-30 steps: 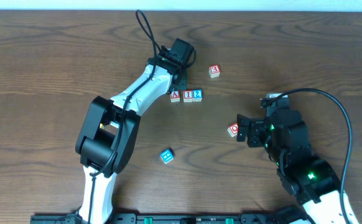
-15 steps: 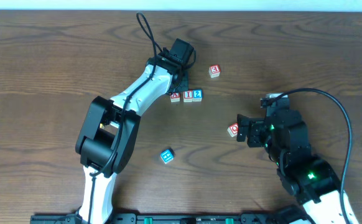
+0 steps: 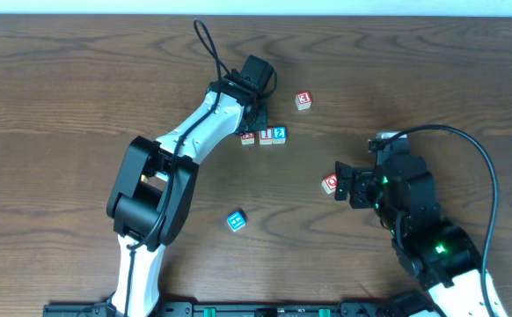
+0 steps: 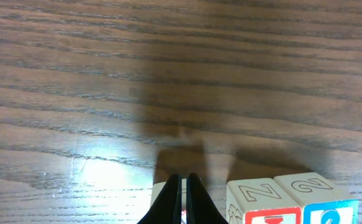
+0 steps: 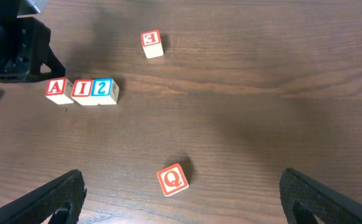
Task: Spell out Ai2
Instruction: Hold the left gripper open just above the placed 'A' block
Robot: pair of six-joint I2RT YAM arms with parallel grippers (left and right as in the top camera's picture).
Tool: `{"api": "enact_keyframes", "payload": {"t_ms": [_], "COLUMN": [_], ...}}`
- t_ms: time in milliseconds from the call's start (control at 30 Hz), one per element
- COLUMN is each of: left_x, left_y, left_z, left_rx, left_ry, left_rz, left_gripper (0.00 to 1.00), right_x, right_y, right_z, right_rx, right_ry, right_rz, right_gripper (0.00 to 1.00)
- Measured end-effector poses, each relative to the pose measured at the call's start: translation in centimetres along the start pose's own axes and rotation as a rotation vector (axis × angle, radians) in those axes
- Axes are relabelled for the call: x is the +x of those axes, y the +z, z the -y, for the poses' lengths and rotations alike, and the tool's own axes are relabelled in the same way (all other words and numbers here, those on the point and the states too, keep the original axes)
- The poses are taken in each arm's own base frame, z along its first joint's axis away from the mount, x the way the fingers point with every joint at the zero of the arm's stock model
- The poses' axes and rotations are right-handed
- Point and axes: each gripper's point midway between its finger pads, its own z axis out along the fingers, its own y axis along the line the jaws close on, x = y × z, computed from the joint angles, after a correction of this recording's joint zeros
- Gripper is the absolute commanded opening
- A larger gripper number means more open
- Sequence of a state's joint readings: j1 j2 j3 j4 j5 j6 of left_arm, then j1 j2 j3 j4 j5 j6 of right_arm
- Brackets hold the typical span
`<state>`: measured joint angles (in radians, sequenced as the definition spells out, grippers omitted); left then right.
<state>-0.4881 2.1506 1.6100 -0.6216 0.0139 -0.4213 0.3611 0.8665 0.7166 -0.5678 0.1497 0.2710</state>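
Observation:
The red "A" cube (image 3: 248, 138), red "I" cube (image 3: 265, 136) and blue "2" cube (image 3: 279, 134) lie in a row reading A, I, 2, and show the same way in the right wrist view: "A" (image 5: 56, 89), "I" (image 5: 82, 89), "2" (image 5: 104, 88). My left gripper (image 3: 252, 126) is shut, with its tips just behind the "A" cube. In the left wrist view its closed fingers (image 4: 184, 199) partly hide the "A" cube (image 4: 161, 194), with the "I" cube (image 4: 262, 202) and "2" cube (image 4: 321, 199) to the right. My right gripper (image 5: 181, 208) is open and empty.
A red "Q" cube (image 3: 330, 184) lies just in front of my right gripper, between its fingers in the wrist view (image 5: 172, 179). A red "3" cube (image 3: 303, 100) sits behind the row. Another blue cube (image 3: 235, 221) lies toward the front.
The "A" cube looks slightly more covered by the left gripper's tips. The left arm has moved slightly toward the front; the right arm and the other cubes have stayed where they were.

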Motion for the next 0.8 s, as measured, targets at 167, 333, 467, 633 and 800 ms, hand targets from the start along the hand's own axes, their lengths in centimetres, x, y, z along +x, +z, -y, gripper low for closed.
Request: {"api": "enact_keyframes", "payload": {"t_ms": [167,333,467,633,800], "left_x": [0.12,0.16,0.20,0.19,-0.25], "left_y": [0.00,0.00,0.00,0.00,0.00], "left_z": [0.05,0.09,0.08,0.08,-0.44], "left_rx": [0.003,0.006,0.006,0.006,-0.021], "left_ry": [0.000,0.000,0.000,0.000,-0.002], "left_rz": [-0.006,-0.008,-0.010,-0.009,0.012], "left_gripper": [0.06,0.06,0.06,0.06,0.06], "right_x": [0.00,0.00,0.00,0.00,0.00], "right_y": [0.00,0.00,0.00,0.00,0.00], "right_z": [0.00,0.00,-0.01,0.00,-0.01], "right_rx": [0.000,0.000,0.000,0.000,0.000], "right_ry": [0.000,0.000,0.000,0.000,0.000], "right_rz": [0.000,0.000,0.000,0.000,0.000], "right_gripper": [0.99,0.99,0.99,0.99,0.99]}}
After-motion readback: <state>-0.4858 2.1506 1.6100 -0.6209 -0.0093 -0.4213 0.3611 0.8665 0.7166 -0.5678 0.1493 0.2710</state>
